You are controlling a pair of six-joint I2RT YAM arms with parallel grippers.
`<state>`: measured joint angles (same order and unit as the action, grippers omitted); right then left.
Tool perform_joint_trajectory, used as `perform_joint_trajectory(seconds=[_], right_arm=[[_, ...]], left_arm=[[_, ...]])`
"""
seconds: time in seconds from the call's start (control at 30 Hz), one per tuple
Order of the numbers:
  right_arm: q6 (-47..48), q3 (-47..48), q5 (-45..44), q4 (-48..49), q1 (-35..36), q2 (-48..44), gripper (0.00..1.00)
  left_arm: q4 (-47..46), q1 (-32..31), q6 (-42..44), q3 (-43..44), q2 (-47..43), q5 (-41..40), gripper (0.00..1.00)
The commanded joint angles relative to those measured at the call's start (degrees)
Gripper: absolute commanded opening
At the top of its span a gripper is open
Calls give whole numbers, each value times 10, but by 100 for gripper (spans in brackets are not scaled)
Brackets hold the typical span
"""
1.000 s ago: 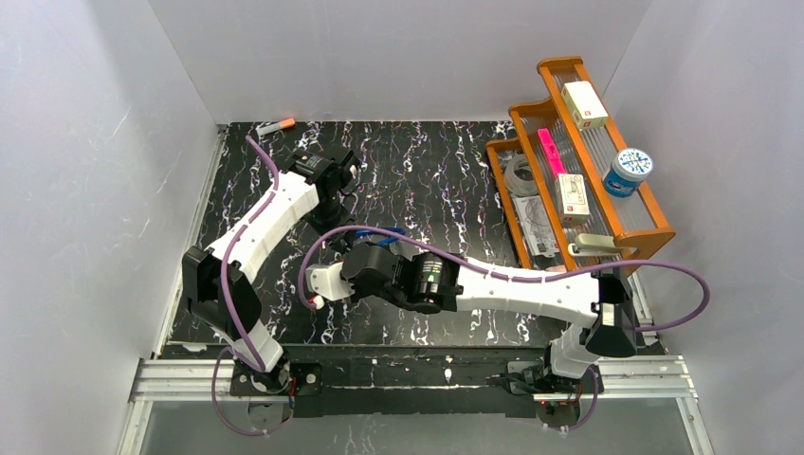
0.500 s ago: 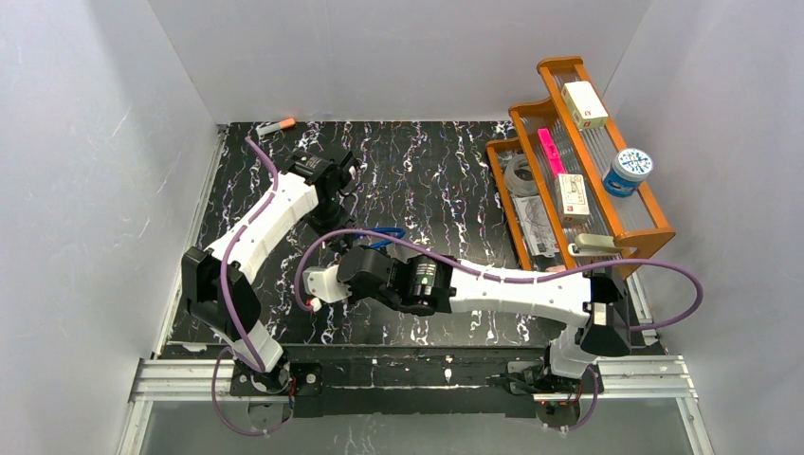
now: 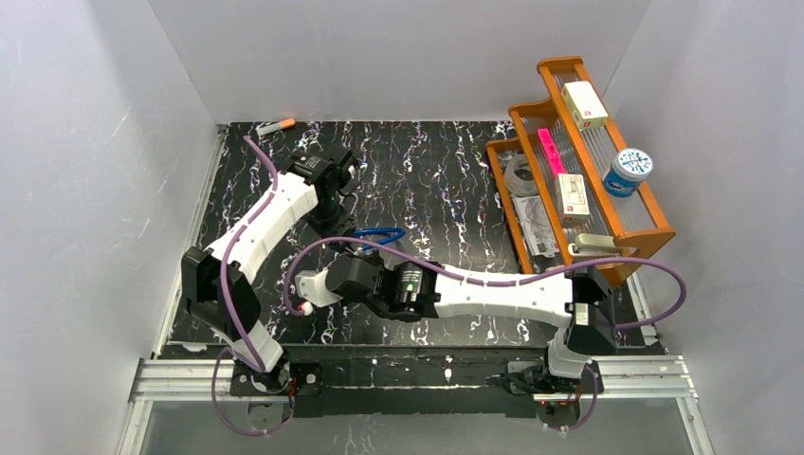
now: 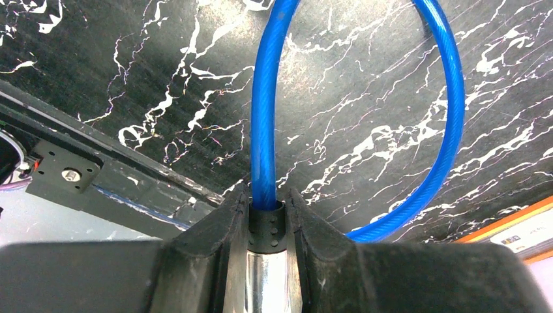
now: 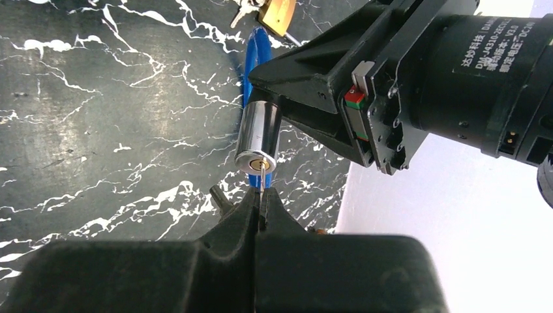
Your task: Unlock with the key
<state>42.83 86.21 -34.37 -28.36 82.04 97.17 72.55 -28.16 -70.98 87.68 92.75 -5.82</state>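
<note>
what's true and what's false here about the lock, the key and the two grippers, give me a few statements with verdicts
1. The left gripper is clamped on the silver lock cylinder. True.
2. The blue cable lies straight across the table. False: it curves round in a loop that starts at the cylinder.
3. The right gripper pinches a thin key whose tip meets the keyhole in the cylinder's end face. True.
4. The brass padlock sits in the wooden rack. False: it lies on the table, beyond the cylinder in the right wrist view.
</note>
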Motion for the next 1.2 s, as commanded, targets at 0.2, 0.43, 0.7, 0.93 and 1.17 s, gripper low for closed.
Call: perform_joint_trajectory(seconds=[0.2,0.43,0.7,0.93,1.17], right_arm=[[39,1,-89,52,4,46,1],[36,-10,-70,81,2,42,1],[-12,-29,-14,85,-3,-32,32],[-58,-72,42,82,-3,-133,67],[-212,-130,83,104,-8,-244,76]], left_arm=[[-4,-4,-47,2,-48,47,0],[-17,-4,-46,-2,-57,79,0],[-30,-4,-49,-23,-55,67,0],[-43,-3,-58,-20,-46,44,0],[-98,-3,-63,-36,-82,-7,0]])
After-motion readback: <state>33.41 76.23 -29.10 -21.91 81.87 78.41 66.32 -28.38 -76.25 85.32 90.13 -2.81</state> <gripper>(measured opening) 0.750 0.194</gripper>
